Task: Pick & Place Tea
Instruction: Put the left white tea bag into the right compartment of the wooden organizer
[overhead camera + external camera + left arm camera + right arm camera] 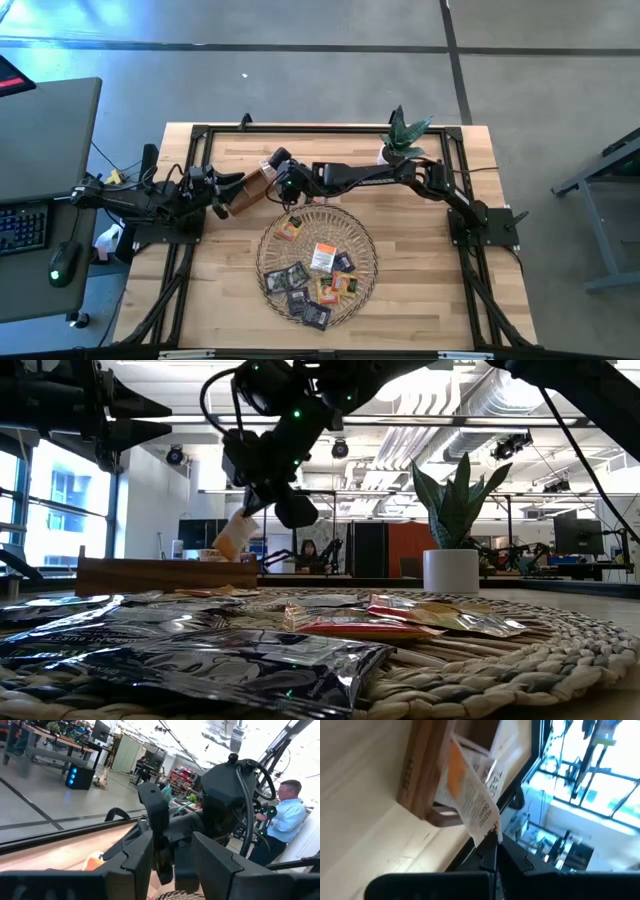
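Sachet [472, 802], white-and-orange, hangs pinched by one corner in the right gripper [492, 845], jaws clamped on it just above the wooden box [420, 775]. In front sits the wicker tray [268, 262] of tea sachets; the left gripper [222, 190], fingers apart, crowds the box's far side.

The woven tray [268, 262] is lying at the middle of the bench [420, 290], with the tea sachets [322, 256] lying scattered on it. The wooden box [248, 190] is sitting just behind the tray, toward its left. The right tool [272, 172] is hanging above that box, gripping one sachet [472, 805] over it. The left tool [222, 185] is waiting just left of the box. The potted plant [403, 135] is standing behind the tray, to its right
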You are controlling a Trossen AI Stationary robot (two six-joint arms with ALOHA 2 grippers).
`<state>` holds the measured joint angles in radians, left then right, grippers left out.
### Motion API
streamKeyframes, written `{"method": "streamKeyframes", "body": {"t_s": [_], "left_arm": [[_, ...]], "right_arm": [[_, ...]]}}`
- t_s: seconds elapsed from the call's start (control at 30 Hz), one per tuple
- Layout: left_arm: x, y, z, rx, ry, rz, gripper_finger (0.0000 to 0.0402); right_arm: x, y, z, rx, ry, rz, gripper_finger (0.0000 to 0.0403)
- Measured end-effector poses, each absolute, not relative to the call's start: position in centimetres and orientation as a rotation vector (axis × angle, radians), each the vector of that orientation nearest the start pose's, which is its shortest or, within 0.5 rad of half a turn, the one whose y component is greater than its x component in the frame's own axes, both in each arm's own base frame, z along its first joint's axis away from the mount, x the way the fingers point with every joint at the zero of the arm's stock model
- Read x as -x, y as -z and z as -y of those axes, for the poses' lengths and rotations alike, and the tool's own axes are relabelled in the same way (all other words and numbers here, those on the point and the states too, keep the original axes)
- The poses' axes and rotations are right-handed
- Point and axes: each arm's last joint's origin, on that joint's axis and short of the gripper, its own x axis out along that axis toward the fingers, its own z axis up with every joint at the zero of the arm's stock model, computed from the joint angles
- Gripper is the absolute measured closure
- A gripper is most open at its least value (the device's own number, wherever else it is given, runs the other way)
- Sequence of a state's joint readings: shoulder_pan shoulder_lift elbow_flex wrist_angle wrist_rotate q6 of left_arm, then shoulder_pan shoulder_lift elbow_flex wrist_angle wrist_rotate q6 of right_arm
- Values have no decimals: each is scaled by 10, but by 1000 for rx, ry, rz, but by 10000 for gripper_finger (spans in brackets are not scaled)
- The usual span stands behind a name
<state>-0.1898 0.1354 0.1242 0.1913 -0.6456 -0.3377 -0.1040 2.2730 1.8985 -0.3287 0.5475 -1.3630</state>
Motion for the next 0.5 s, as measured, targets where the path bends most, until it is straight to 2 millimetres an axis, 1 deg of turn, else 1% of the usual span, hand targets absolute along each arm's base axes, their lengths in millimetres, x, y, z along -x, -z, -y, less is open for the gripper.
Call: {"method": "streamKeyframes", "body": {"t_s": [0.1, 0.2, 0.3, 0.37, 0.5], "left_arm": [[-95, -213, 1, 405, -424, 242, 266], [-95, -213, 1, 405, -424, 242, 266], [-95, -213, 1, 405, -424, 242, 266], [-95, -213, 1, 404, -424, 242, 266], [-95, -213, 0, 405, -424, 242, 266]], "right_arm": [[-507, -212, 68, 1457, 20, -1032, 403], [-507, -212, 68, 1463, 6, -1030, 403], [-506, -210, 67, 1437, -37, -1021, 403], [-506, -210, 67, 1404, -36, -1005, 403], [-506, -210, 71, 1393, -36, -993, 403]]}}
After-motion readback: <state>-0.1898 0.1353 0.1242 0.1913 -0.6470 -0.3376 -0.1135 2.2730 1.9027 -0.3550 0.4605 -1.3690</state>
